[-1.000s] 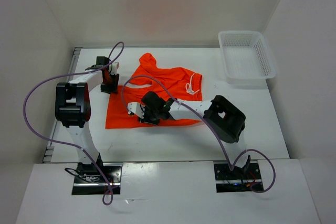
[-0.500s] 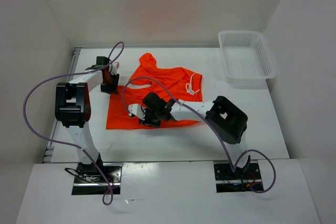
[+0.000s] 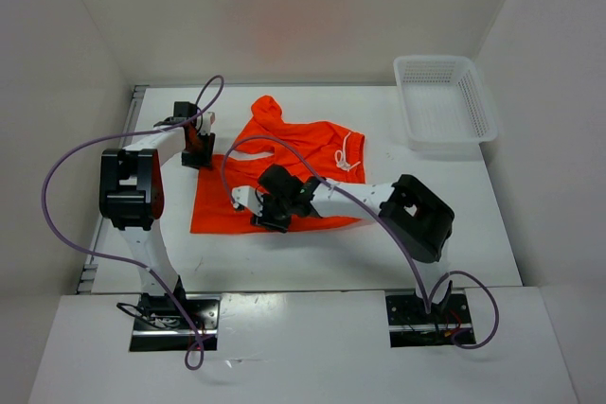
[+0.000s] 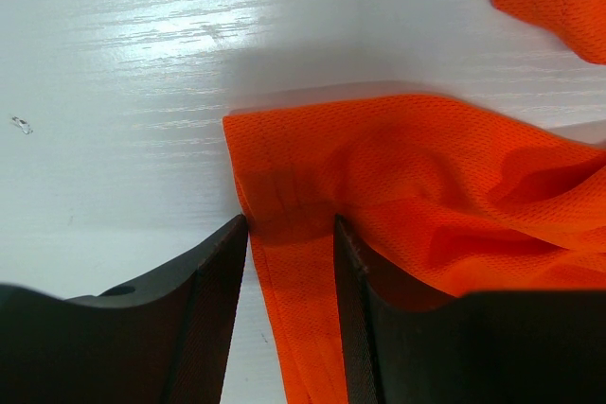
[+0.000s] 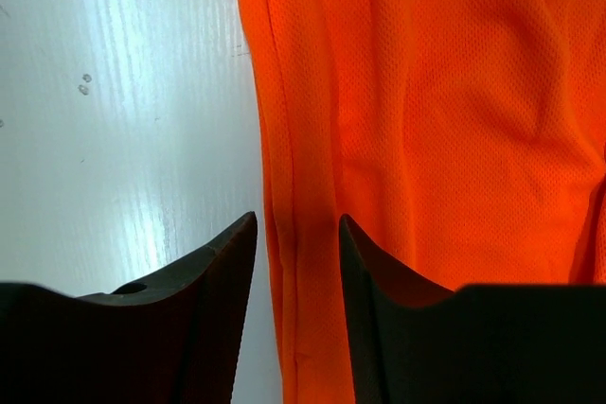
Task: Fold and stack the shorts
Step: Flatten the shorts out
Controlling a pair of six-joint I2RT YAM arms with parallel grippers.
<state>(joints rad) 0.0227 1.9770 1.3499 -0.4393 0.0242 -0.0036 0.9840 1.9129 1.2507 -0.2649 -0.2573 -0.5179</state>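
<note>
The orange shorts (image 3: 312,144) lie spread flat on the white table (image 3: 312,253), white drawstring (image 3: 348,150) at their right side. My left gripper (image 3: 197,150) is down at their far-left corner. In the left wrist view its jaws (image 4: 289,224) stand apart astride the hem of the shorts (image 4: 417,167). My right gripper (image 3: 268,210) is over the near edge of the cloth. In the right wrist view its jaws (image 5: 297,219) also stand apart astride the hem of the shorts (image 5: 426,92), a sliver of table showing beside the cloth. Neither pinches the cloth.
A white mesh basket (image 3: 405,111) stands at the back right corner. Purple cables (image 3: 57,177) loop off both arms. White walls close in the table at the left, back and right.
The right arm's elbow has swung to the right and its gripper has shifted slightly right over the near hem. The left gripper and the shorts have stayed put.
</note>
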